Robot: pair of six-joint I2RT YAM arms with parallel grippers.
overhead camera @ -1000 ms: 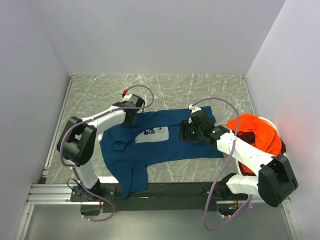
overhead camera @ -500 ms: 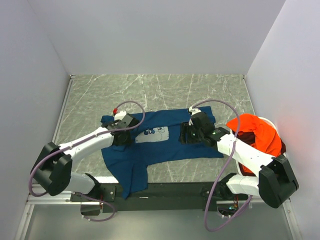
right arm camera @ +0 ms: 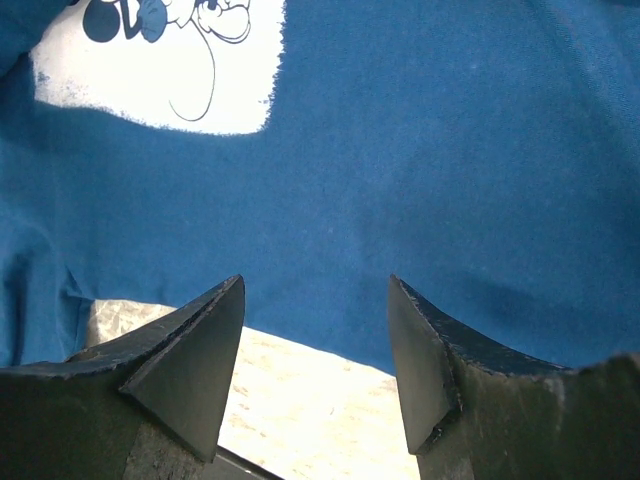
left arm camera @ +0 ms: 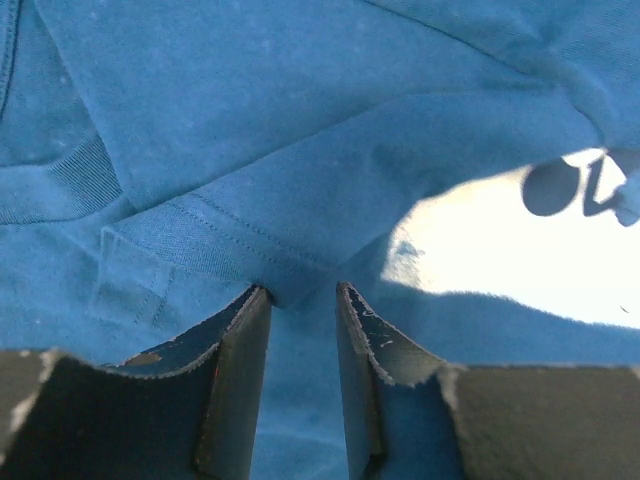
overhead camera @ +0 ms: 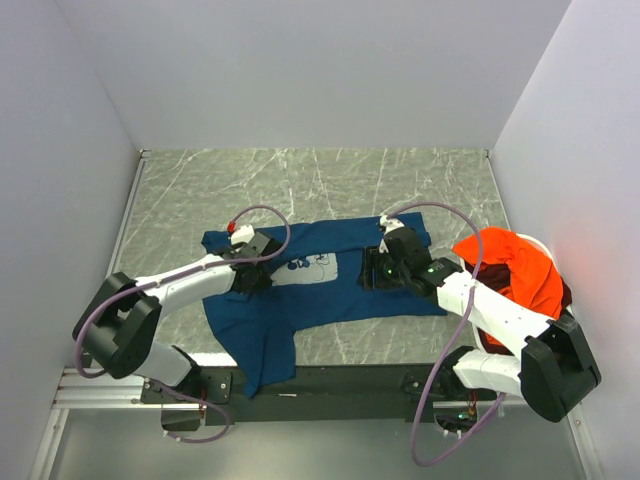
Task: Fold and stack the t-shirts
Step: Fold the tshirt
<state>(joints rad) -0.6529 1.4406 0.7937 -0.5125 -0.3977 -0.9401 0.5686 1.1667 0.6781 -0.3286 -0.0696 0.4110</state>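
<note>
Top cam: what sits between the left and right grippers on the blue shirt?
The pale cartoon-mouse chest print of the navy t-shirt lies between the left gripper and the right gripper, as the top external view shows.

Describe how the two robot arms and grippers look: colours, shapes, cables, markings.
The left arm and right arm have white links joined by bulky black joints. A mauve cable loops along each; the left carries a red cap near its wrist. The left gripper and right gripper have dark, wedge-shaped fingers with scuffed edges.
</note>
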